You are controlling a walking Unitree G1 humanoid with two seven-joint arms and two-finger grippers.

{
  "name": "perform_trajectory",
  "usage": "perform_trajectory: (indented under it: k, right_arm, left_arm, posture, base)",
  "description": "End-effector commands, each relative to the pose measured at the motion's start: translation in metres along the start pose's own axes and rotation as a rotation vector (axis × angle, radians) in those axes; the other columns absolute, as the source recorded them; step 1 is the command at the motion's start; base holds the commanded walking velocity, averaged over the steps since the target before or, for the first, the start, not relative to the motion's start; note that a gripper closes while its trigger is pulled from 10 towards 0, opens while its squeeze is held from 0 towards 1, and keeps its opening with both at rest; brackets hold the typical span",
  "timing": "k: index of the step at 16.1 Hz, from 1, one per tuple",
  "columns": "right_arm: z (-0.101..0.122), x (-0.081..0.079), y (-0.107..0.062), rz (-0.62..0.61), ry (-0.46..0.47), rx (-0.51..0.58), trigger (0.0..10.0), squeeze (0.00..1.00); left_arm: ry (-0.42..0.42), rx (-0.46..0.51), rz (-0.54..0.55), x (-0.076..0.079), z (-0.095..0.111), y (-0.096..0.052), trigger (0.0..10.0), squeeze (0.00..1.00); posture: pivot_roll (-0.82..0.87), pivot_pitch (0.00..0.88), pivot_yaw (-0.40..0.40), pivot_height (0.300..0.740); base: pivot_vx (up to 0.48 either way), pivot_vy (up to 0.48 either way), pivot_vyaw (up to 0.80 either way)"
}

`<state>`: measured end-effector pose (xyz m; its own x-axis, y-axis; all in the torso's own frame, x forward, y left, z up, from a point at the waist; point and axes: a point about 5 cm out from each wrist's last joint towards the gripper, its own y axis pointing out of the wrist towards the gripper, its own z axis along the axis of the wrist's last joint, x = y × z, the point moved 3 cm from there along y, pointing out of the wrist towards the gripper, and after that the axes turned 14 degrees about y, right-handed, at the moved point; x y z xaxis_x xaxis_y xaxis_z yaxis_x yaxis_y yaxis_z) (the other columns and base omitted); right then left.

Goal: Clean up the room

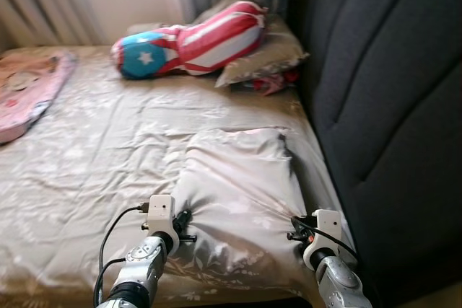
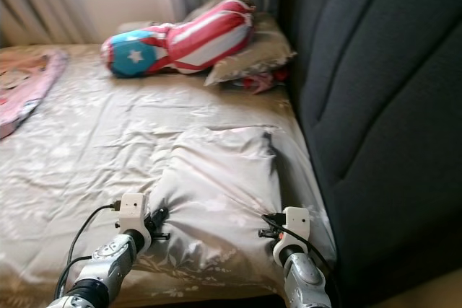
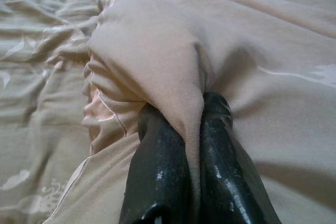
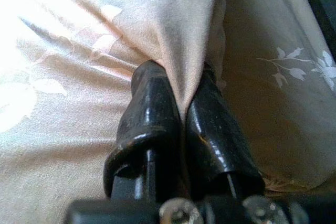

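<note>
Both sets of jaws are clamped on pinched fabric of the beige pillow at the bed's near right: left gripper on its left corner, right gripper on its right. Lift evenly, keep both pinches level so neither slips. Headboard close on the right. Far: striped cushion, grey pillow; pink blanket far left.

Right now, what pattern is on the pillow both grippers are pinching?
Beige pillow with a faint pale floral print; clearest in the right wrist view.
</note>
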<state>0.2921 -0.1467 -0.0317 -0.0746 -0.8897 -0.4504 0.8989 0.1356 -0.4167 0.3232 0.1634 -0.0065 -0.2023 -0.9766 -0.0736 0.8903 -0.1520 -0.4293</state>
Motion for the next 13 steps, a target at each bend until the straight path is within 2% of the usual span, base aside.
perform_trajectory:
  k: [1, 3, 13]
  right_arm:
    - [0.0139, -0.0009, 0.0029, -0.001, 0.004, 0.057, 10.0, 0.00]
    - [0.0131, -0.0009, 0.0031, -0.004, 0.006, 0.053, 10.0, 0.00]
    - [0.0082, -0.0002, 0.0014, -0.006, 0.012, 0.041, 10.0, 0.00]
  left_arm:
    - [0.049, 0.079, 0.040, -0.0117, 0.0201, 0.0018, 10.0, 0.00]
    - [0.038, 0.080, 0.043, -0.0120, 0.0195, 0.0015, 10.0, 0.00]
    - [0.047, 0.062, 0.049, -0.0151, 0.0135, -0.0006, 10.0, 0.00]
  posture:
    - [-0.04, 0.000, -0.005, 0.740]
    - [-0.04, 0.000, -0.006, 0.740]
    - [-0.04, 0.000, -0.001, 0.740]
  base:
    - [0.000, -0.480, -0.77]
    - [0.000, -0.418, -0.77]
    - [0.000, 0.000, -0.77]
